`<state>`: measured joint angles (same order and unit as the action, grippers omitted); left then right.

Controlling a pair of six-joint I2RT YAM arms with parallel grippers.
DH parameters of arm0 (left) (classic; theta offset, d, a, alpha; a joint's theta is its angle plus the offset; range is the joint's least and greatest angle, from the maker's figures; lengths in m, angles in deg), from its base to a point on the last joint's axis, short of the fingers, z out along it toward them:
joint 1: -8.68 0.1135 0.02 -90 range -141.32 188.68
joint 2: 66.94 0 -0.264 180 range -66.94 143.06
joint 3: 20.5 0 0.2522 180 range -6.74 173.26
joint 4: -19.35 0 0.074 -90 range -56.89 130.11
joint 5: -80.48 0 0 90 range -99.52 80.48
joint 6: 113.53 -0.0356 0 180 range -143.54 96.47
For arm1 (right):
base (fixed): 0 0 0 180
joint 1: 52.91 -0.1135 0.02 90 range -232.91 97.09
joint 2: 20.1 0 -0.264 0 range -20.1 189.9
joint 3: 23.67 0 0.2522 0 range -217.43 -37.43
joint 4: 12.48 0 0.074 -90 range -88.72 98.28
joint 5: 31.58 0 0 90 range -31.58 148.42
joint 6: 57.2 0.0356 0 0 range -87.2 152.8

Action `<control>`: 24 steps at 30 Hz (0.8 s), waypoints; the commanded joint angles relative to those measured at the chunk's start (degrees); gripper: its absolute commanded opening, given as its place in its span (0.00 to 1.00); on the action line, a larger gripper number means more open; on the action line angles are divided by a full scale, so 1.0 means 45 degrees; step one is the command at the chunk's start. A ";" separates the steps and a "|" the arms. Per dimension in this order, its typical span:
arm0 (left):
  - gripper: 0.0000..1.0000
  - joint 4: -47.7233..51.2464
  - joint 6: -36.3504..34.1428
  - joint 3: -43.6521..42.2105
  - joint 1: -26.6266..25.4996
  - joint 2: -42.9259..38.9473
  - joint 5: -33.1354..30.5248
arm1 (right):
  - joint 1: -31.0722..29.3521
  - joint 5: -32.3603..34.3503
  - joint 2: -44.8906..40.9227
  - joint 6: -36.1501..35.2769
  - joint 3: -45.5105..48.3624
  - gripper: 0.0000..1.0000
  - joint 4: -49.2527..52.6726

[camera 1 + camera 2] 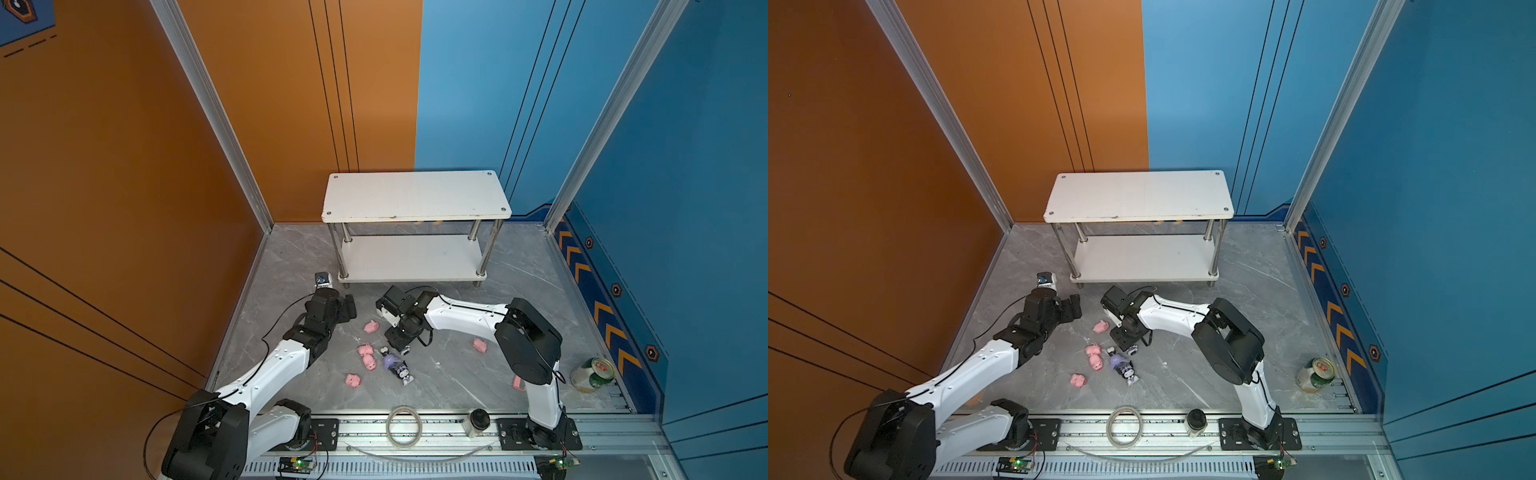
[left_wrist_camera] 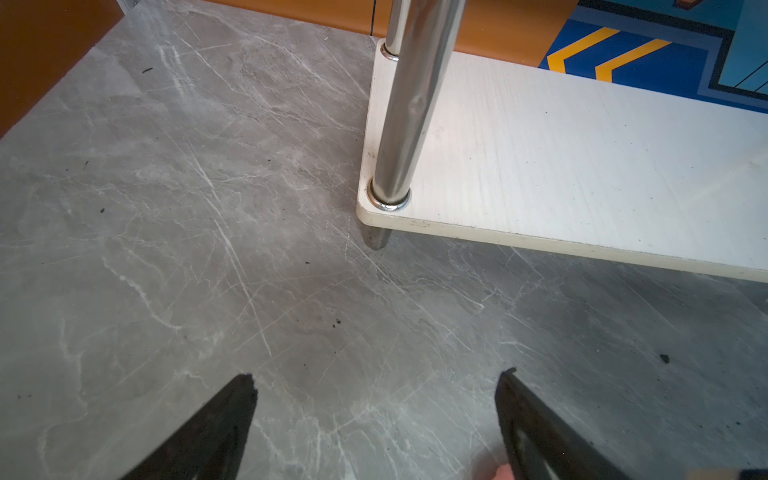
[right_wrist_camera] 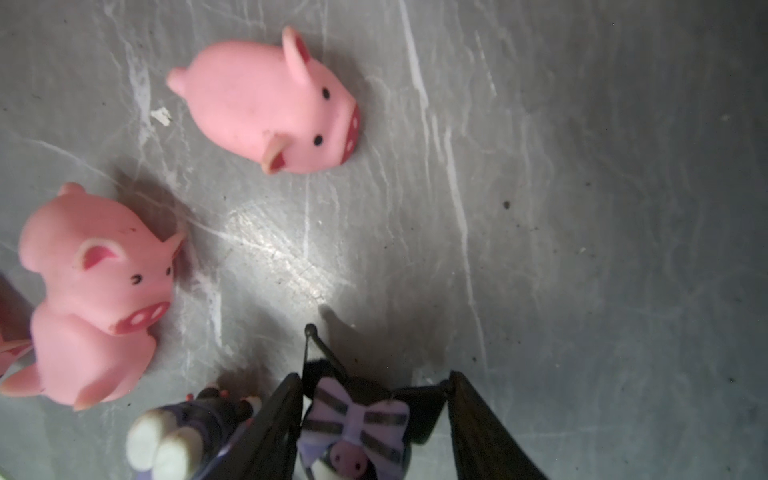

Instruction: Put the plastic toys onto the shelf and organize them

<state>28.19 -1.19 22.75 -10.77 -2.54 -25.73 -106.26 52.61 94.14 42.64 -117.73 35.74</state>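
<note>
Our right gripper (image 3: 374,376) straddles the bow-wearing figure (image 3: 353,419), jaws half-wide for a pinch; we can't tell if it's gripped. Left gripper (image 2: 378,374) wide, empty, shelf (image 2: 582,145) just ahead.

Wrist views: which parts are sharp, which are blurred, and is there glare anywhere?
Right wrist view: farther pig sharp, nearer pig soft, bowed figure blurred; glare patch on the floor. Left wrist view: sharp; chrome leg mirrors light.
</note>
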 commanded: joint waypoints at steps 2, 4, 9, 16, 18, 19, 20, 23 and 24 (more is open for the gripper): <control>0.92 0.0099 -0.0005 0.0282 0.0083 -0.0158 0.0138 | 0.0078 0.0184 0.0228 -0.0035 -0.0048 0.55 0.0228; 0.92 0.0080 -0.0024 0.0272 0.0086 -0.0118 0.0070 | 0.0076 0.0193 0.0324 0.0013 -0.0089 0.55 0.0214; 0.92 0.0041 -0.0023 0.0312 0.0084 -0.0035 0.0139 | 0.0066 0.0190 0.0508 0.0106 -0.0243 0.65 0.0214; 0.92 -0.0038 -0.0044 0.0242 0.0114 0.0052 0.0067 | -0.0148 0.0571 0.0551 0.0160 -0.0285 0.59 0.0273; 0.92 -0.0052 -0.0044 0.0254 0.0103 0.0083 0.0016 | -0.0158 0.0610 0.0620 0.0204 -0.0322 0.53 0.0272; 0.92 -0.0051 -0.0043 0.0240 0.0102 0.0083 0.0029 | -0.0148 0.0682 0.0630 0.0243 -0.0340 0.52 0.0272; 0.92 -0.0047 -0.0035 0.0251 0.0103 0.0083 0.0046 | -0.0158 0.0773 0.0634 0.0270 -0.0341 0.51 0.0272; 0.92 -0.0055 -0.0064 0.0209 0.0126 0.0025 0.0009 | -0.0100 0.0945 0.0565 0.0309 -0.0322 0.47 0.0235; 0.92 -0.0040 -0.0081 0.0204 0.0131 0.0024 0.0012 | -0.0082 0.0957 0.0490 0.0304 -0.0289 0.45 0.0197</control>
<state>28.14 -1.19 22.75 -10.77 -2.43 -25.75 -106.65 54.58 95.65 43.30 -118.38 35.72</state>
